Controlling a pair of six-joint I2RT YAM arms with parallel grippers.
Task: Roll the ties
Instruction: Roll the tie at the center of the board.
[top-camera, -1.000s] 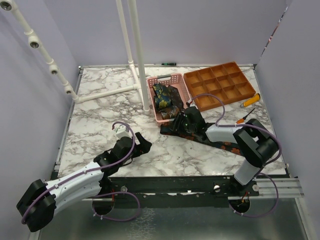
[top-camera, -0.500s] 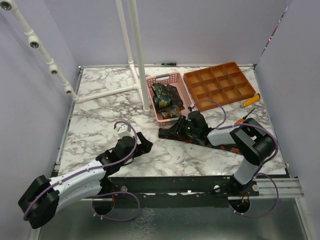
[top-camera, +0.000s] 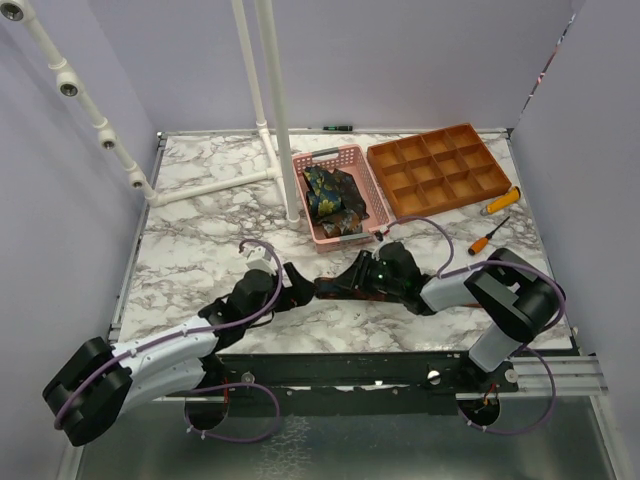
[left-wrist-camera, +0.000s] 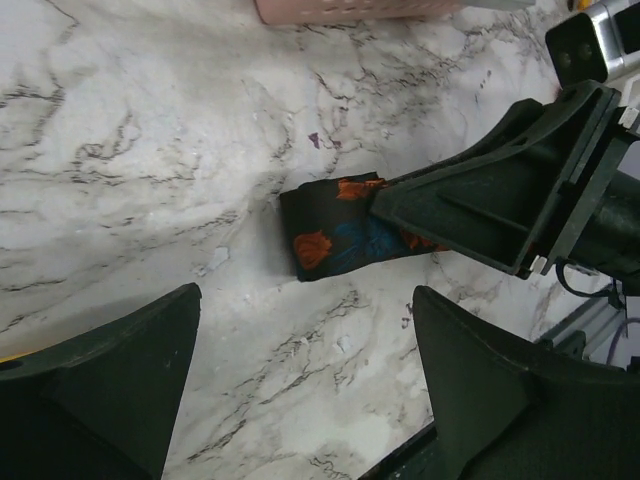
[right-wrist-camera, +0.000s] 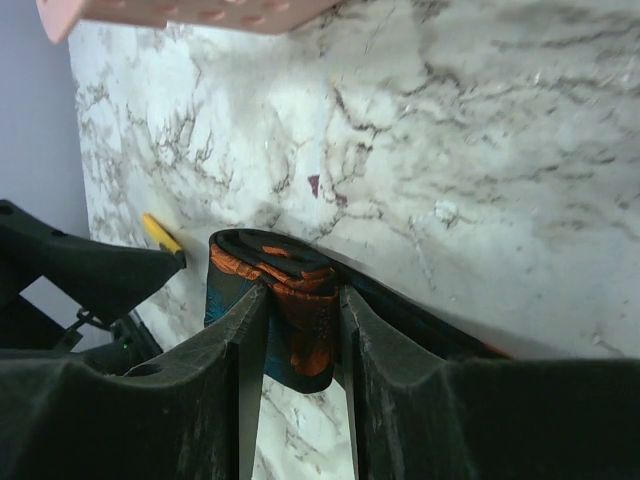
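And the right pincer (right-wrist-camera: 300, 300) had clamped onto the flowered tie (left-wrist-camera: 330, 240) at its folded end, dragging it across the tabletop (top-camera: 200, 200) toward the near edge. The left pincer (left-wrist-camera: 305, 330) had slid up, gaping wide, empty, facing it.

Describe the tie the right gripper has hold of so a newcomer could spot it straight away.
On the marble table, look just in front of the pink basket, toward the near edge. There the right gripper pinches a dark tie whose end is folded over. It has orange flowers and blue patches, while the ties in the basket show yellow-green patterning.
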